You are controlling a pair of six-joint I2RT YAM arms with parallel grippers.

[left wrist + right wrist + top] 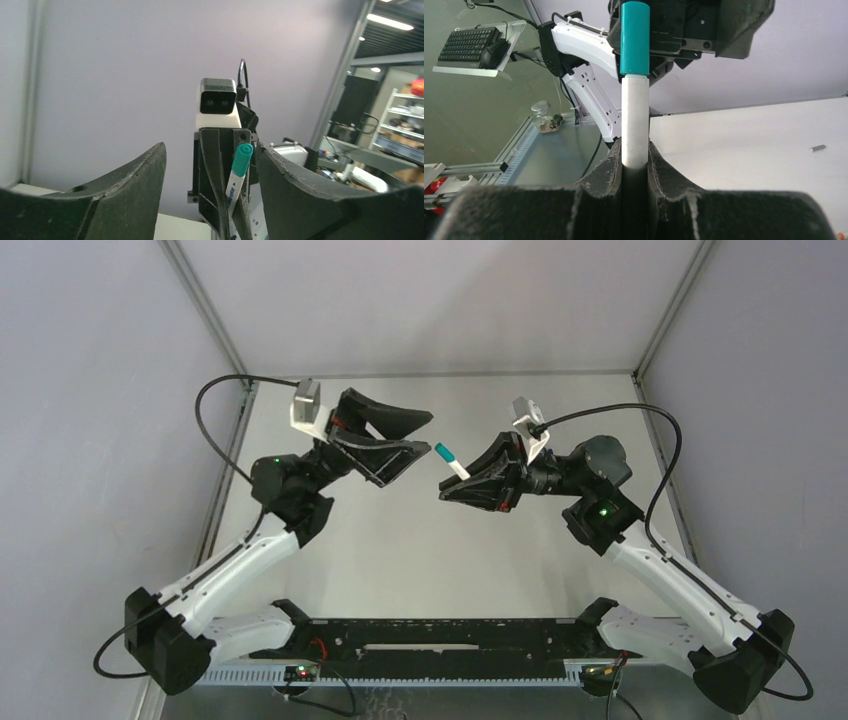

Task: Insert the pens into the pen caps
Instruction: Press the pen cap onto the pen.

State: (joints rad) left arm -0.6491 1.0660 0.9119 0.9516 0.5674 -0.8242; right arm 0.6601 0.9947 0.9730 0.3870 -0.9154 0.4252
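Down at the near edge, the two arm bases sit either side of the black rail (450, 645), and both arms reach out over the table (400, 560) towards its middle.

Left gripper (428, 433) first: its claw stands wide, nothing in it, the two dark fingers (125, 190) spread well apart in its own wrist view. Through that gap you look straight at the other claw.

Over to the right gripper (462, 480): narrow and clamped, it is holding the pen (634, 120) by the lower part of its white barrel, fingers (599, 175) pressed in on both sides. The pen stands out from the fingertips, lifted clear of the table, pointing at the left claw.

And on the end of that pen, the teal cap (634, 37) is seated on the barrel, its rim meeting the white with only a thin seam. From above, the capped tip sits just beside the left fingertips, with a small gap between them, so they are not touching.

Further out on the table, a short grey stub (818, 148) lies on its own, well apart from both claws. Behind it all, the plain grey wall.
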